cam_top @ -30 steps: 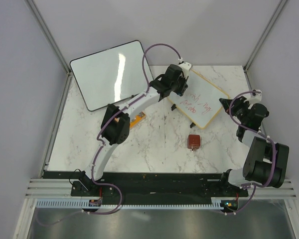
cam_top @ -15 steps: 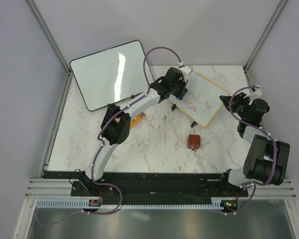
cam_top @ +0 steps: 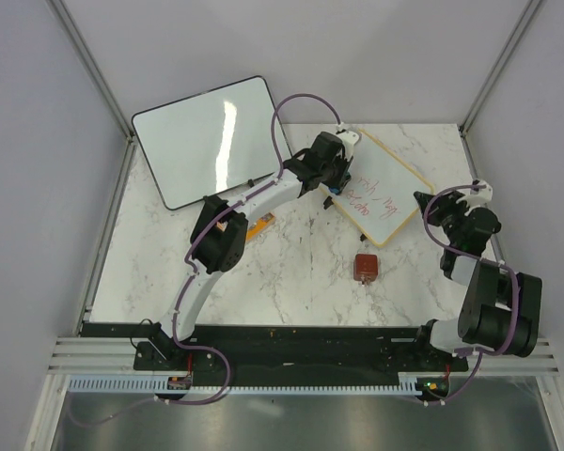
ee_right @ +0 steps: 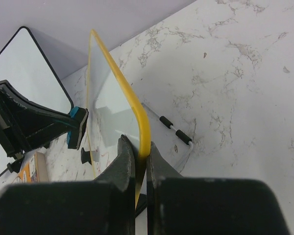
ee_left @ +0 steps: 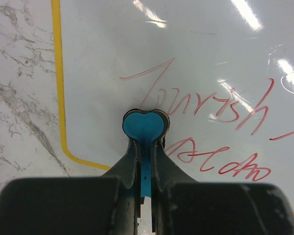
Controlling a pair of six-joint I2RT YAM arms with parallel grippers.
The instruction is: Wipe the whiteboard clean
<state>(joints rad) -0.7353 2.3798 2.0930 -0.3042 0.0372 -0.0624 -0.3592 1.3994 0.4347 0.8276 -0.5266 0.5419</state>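
Left fingers point(ee_left: 131, 164) clamped on blue eraser point(ee_left: 145, 126), eraser touching whiteboard point(cam_top: 381, 193) face at red writing point(ee_left: 220, 105). Right fingers point(ee_right: 123, 161) pinch whiteboard's yellow frame edge. Whiteboard at back, just right of centre, on marble tabletop point(cam_top: 301, 272), near black-framed blank board point(cam_top: 205, 139).

Whiteboard point(ee_left: 196, 49): white face, yellow frame, red writing. Eraser point(ee_left: 145, 125): blue. Table point(cam_top: 291, 282): white marble, grey veins. Block point(cam_top: 365, 267): red-brown.
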